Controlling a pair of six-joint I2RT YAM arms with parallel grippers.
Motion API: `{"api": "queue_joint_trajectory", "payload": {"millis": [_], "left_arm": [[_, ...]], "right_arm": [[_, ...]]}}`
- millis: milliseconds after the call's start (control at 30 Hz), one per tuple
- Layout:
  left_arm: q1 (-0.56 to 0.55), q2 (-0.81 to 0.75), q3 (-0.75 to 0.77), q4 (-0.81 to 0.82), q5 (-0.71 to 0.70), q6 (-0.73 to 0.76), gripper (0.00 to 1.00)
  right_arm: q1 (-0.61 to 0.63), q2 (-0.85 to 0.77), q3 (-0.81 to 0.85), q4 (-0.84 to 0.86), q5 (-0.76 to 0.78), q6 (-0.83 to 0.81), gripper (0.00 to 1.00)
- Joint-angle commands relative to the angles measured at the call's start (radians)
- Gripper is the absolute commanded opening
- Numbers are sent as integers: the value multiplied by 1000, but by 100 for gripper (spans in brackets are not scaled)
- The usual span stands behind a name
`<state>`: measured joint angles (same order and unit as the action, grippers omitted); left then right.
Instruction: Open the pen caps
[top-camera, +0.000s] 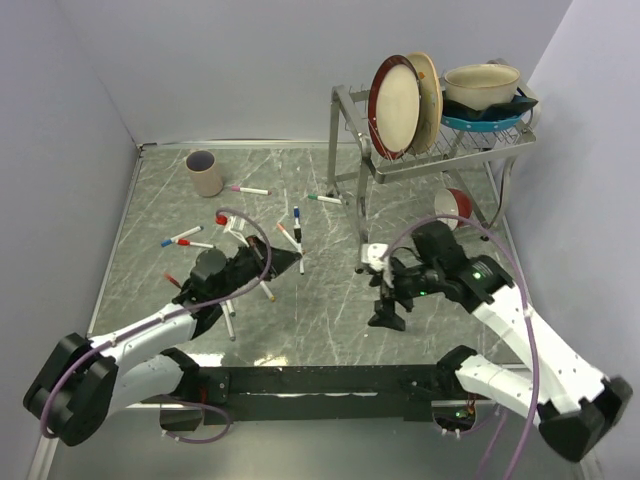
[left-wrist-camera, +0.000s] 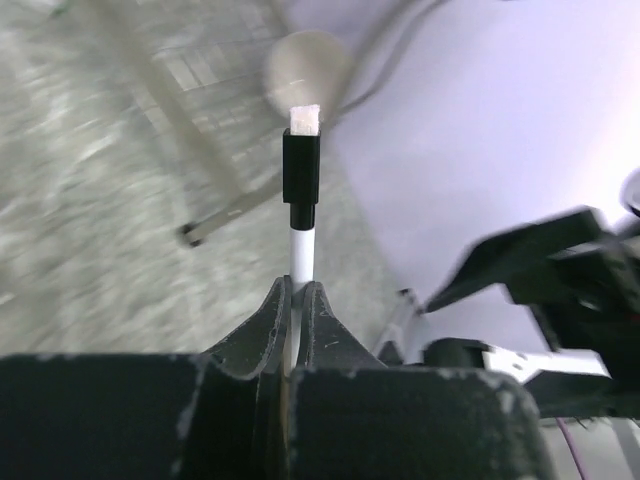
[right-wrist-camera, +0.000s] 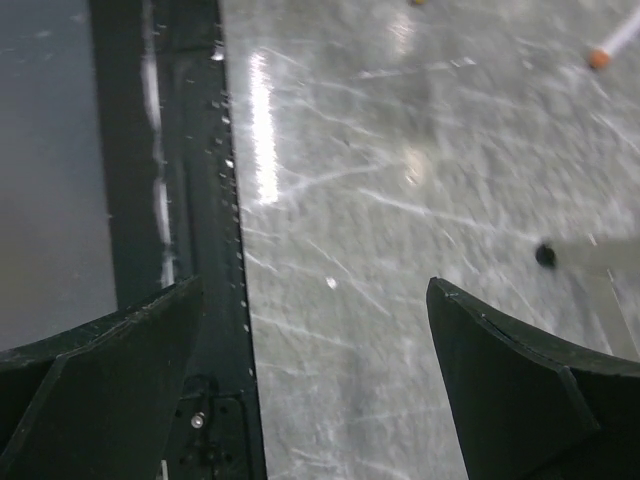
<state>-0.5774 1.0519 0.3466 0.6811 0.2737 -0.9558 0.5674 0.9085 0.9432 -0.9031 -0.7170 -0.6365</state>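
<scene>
Main risk as I see it: the left gripper (left-wrist-camera: 297, 300) pinches the white barrel (left-wrist-camera: 300, 250) low down, with a fair stretch of pen sticking out past the fingertips. If the right arm pulls off-axis, the pen could lever in that pinch or slide through it, and the cap would stay on. Second risk: if the right fingers close on barrel instead of cap, nothing separates. The left wrist view is also blurry, so I can't judge how firm the grip is.

Jaws: the left pair is pressed together on the barrel. The right gripper (right-wrist-camera: 315, 285) is spread wide and holds nothing — only bare table (right-wrist-camera: 400, 200) shows between its fingers.

Cap position: the black cap (left-wrist-camera: 301, 178) sits at the far end of the held pen, beyond the left fingertips, with a short length of white barrel between them. It doesn't touch either left finger. In the top view the pen points toward the back wall. The right gripper is apart from it and angled down at the table, not lined up on the cap yet.

Several loose pens (top-camera: 248, 189) lie on the table behind the left arm, caps on as far as I can tell.
</scene>
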Motion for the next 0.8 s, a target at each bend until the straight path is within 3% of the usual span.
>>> {"api": "queue_joint_trajectory", "payload": {"millis": [0,133,367,667,767], "left_arm": [[-42,-44,-63,331,-51,-49,1],[-82,-84,-121,422,-166,-83,1],[-139,-125,-147,422,-260,-89,1],[-156,-90,-149,462,-255,-101,1],[-159,-84,-152,475,-252,-104,1]], "right_arm": [[104,116,118,93,16,142,100],[159,240,189,219,1,314,100],[183,441,305,412,65,677,98],[183,527,359,492,13,797,86],[181,544,368,498,36,808,76]]}}
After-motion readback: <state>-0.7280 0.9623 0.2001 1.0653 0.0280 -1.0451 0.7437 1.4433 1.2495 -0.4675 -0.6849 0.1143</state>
